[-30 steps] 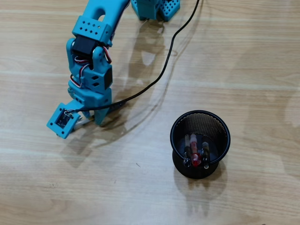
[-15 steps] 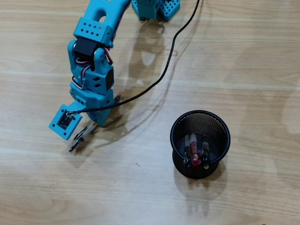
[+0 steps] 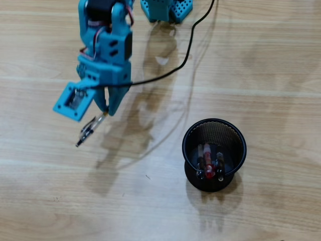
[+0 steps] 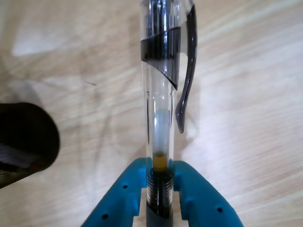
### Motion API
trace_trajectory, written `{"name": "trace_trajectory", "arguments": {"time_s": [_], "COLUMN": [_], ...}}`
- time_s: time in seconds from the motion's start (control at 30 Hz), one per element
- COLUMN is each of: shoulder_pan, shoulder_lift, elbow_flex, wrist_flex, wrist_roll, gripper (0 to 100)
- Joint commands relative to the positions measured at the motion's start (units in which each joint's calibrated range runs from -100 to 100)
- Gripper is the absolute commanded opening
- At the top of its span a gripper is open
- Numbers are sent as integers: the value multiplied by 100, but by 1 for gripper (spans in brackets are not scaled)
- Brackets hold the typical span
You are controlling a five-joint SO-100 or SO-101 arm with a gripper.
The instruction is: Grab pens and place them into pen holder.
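My blue gripper [image 3: 105, 111] is shut on a clear pen with a black clip [image 3: 89, 130], which sticks out down-left of the fingertips in the overhead view, above the wooden table. The wrist view shows the same pen [image 4: 161, 94] clamped at its dark ribbed grip between the two fingers of the gripper [image 4: 161, 166]. The pen holder [image 3: 193, 173], a round black mesh cup, stands well to the lower right and holds three pens, one red-and-white [image 3: 208, 161]. Its dark wall shows at the left edge of the wrist view as the pen holder [image 4: 26, 137].
A black cable [image 3: 184, 56] runs from the wrist camera up across the table to the top edge. The arm's blue base [image 3: 165, 9] sits at the top centre. Bare wood lies between the gripper and the cup.
The arm has risen and drawn back toward its base, carrying the clear pen up off the table. The cup and the pens in it have not moved.
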Motion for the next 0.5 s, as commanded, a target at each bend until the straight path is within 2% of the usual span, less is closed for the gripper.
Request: {"name": "trace_trajectory", "arguments": {"time_s": [0.0,0.37,0.47], "shoulder_pan": [-322,-1355,-1685], "shoulder_lift": [-1414,-3317,-3521], "elbow_flex": [187,359,350], "wrist_flex": [51,-40,-396], "wrist_roll": [-6,-17,-6], "gripper": [2,2,2]}}
